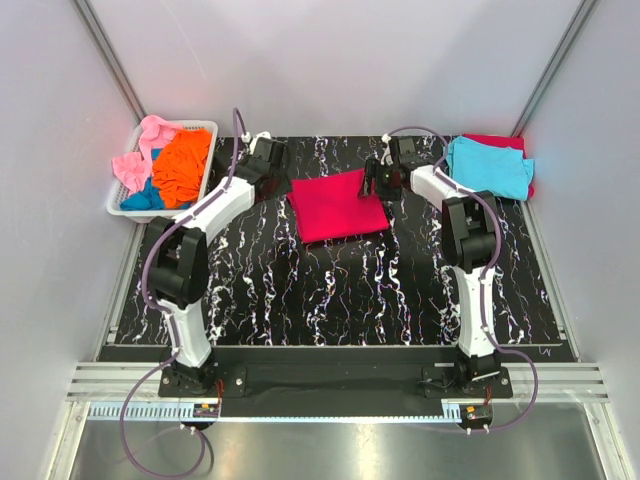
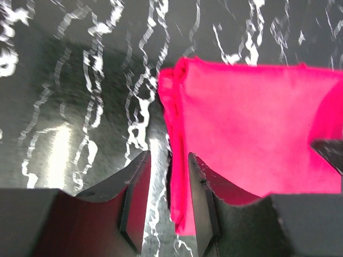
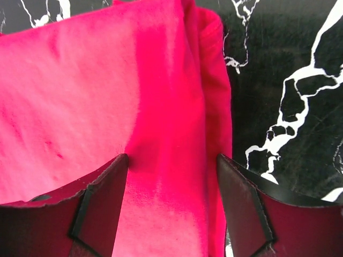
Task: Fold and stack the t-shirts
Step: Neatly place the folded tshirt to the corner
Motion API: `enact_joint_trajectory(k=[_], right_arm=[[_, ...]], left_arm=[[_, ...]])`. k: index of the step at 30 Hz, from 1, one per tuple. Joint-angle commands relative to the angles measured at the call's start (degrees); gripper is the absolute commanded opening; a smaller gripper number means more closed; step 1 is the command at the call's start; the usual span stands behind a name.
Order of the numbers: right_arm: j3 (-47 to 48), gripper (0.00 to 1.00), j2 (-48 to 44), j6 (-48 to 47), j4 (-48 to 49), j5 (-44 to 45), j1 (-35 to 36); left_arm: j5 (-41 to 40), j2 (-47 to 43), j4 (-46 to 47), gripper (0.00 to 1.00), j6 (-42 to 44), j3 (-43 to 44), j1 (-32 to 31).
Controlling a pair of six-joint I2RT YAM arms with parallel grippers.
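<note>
On the black table (image 1: 330, 290) the crimson-red t-shirt (image 1: 335, 207) is lying folded, the right gripper (image 3: 171, 160) is hanging wide open over its right edge, and the left gripper (image 2: 169, 160) is straddling its left edge, fingers close, pinching or not I cannot tell.

The black table (image 1: 330, 290) with white veins carries a folded crimson-red t-shirt (image 1: 335, 207) in the far middle, a white basket (image 1: 186, 124) at its far left corner, and a red cloth (image 1: 497, 141) under a cyan t-shirt (image 1: 490, 165) at the far right.
</note>
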Motion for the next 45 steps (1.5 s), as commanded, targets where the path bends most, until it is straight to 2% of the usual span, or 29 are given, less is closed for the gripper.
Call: enact_joint_trajectory(k=[1, 10, 20, 23, 25, 26, 29, 32, 35, 39, 45], right_arm=[[1.4, 0.74, 0.2, -1.4, 1.5, -2.9, -1.4], [-1.9, 0.73, 2.2, -1.1, 1.8, -7.1, -3.6], [-3.2, 0.71, 5.2, -1.2, 2.6, -26.8, -3.8], [-3.5, 0.68, 5.8, -1.6, 2.5, -29.6, -3.8], [-3.8, 0.63, 6.0, -1.8, 2.2, -30.2, -3.8], [-3.7, 0.48, 6.5, -1.9, 2.0, -30.9, -3.8], [-3.4, 0.27, 7.5, -2.2, 0.9, -32.5, -3.8], [-3.3, 0.19, 8.4, -2.7, 0.2, -34.5, -3.9], [-3.4, 0.00, 8.1, -2.9, 0.2, -35.5, -3.8], [-3.8, 0.00, 6.3, -3.1, 0.3, -33.4, -3.7], [-2.7, 0.00, 0.4, -3.7, -1.2, -23.5, -3.8]], left_arm=[[6.8, -4.3, 1.4, 0.38, -0.2, -2.7, 0.4], [9.1, -10.4, 2.6, 0.38, -0.8, -11.1, 0.3], [7.2, -23.2, 3.1, 0.39, -1.9, -20.5, 0.3], [6.9, -25.4, 3.0, 0.40, -1.3, -21.7, 0.3], [6.2, -26.7, 2.7, 0.40, -1.0, -22.2, 0.4], [6.1, -26.9, 2.5, 0.40, -0.8, -22.3, 0.4], [6.0, -27.9, 1.9, 0.40, -0.6, -22.3, 0.4], [5.8, -29.3, 1.0, 0.40, -0.9, -22.4, 0.4], [6.2, -31.0, 0.8, 0.40, -1.4, -22.9, 0.4], [6.4, -32.9, -0.5, 0.41, -1.1, -24.0, 0.4], [6.1, -35.6, -2.1, 0.41, -1.1, -26.2, 0.4]])
